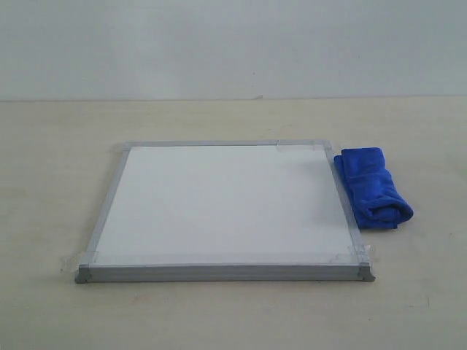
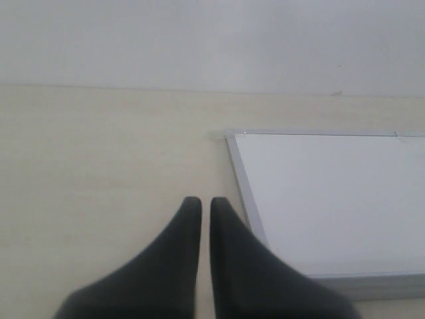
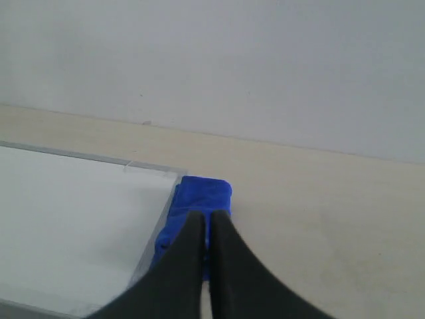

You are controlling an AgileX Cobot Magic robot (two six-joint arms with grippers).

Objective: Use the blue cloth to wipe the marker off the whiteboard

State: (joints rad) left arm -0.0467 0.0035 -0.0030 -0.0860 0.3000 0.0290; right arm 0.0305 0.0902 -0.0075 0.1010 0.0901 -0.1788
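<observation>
The whiteboard (image 1: 219,204) lies flat on the table, silver-framed with clear tape at its corners. No red marker line shows on its white surface in any view. The blue cloth (image 1: 372,188) lies folded on the table against the board's right edge. Neither gripper appears in the exterior view. In the left wrist view my left gripper (image 2: 200,203) is shut and empty over bare table, beside the board's left frame (image 2: 242,179). In the right wrist view my right gripper (image 3: 204,216) is shut, with the blue cloth (image 3: 202,193) beyond its tips and the whiteboard (image 3: 66,212) alongside.
The pale wooden table (image 1: 58,146) runs back to a plain white wall (image 1: 233,44). Nothing else stands on it in these views.
</observation>
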